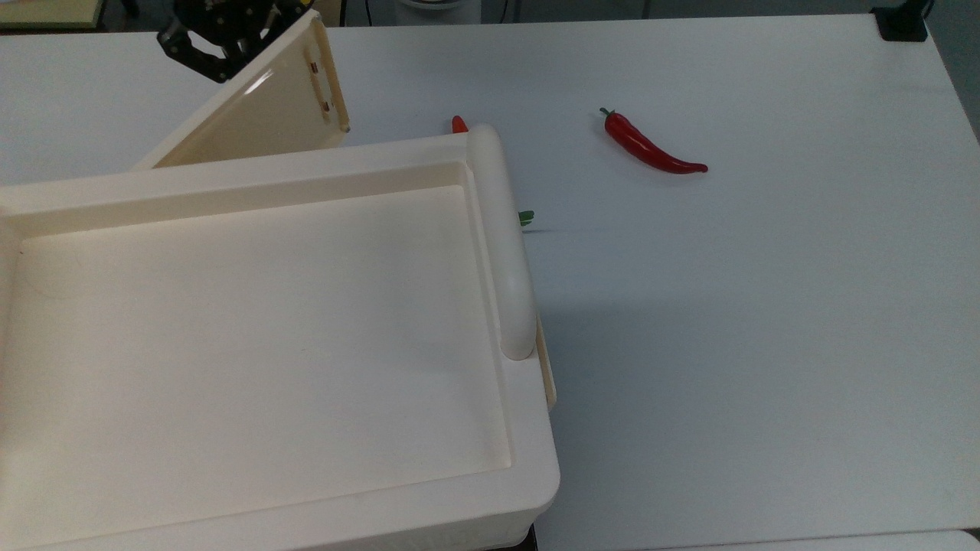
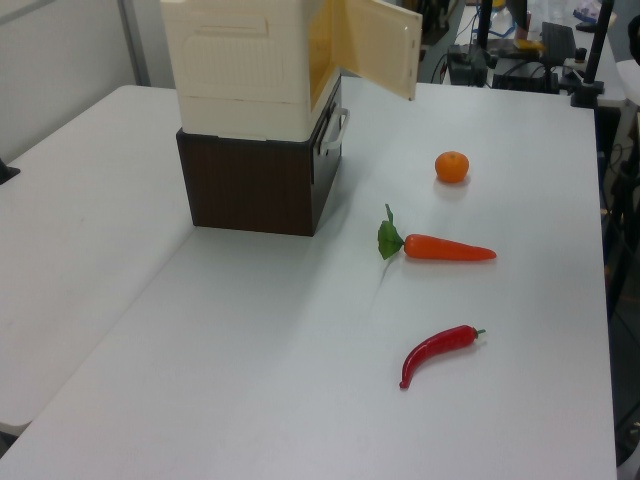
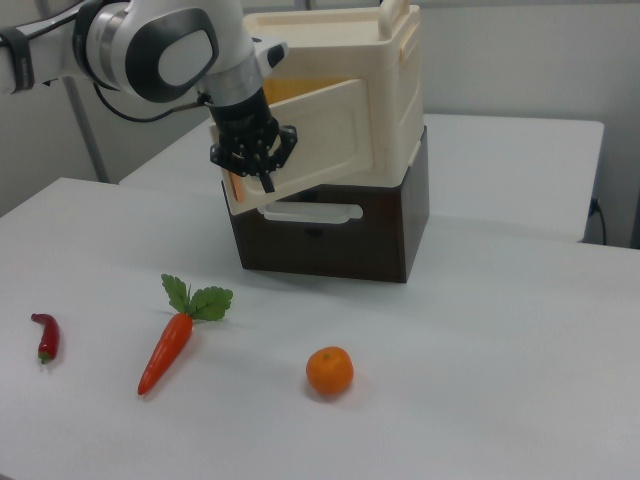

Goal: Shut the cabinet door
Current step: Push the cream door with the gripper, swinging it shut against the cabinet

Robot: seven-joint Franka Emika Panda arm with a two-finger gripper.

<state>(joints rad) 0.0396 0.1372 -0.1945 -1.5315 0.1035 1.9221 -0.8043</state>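
A robot gripper, closed and empty, presses the outer face of the half-open cabinet door on the cream cabinet at the right view's centre, mid-closing by appearance, and likely needs further pushing until flush.

White rounded arm, grey joint cap, black cable alongside; black gripper with visible ribbing.
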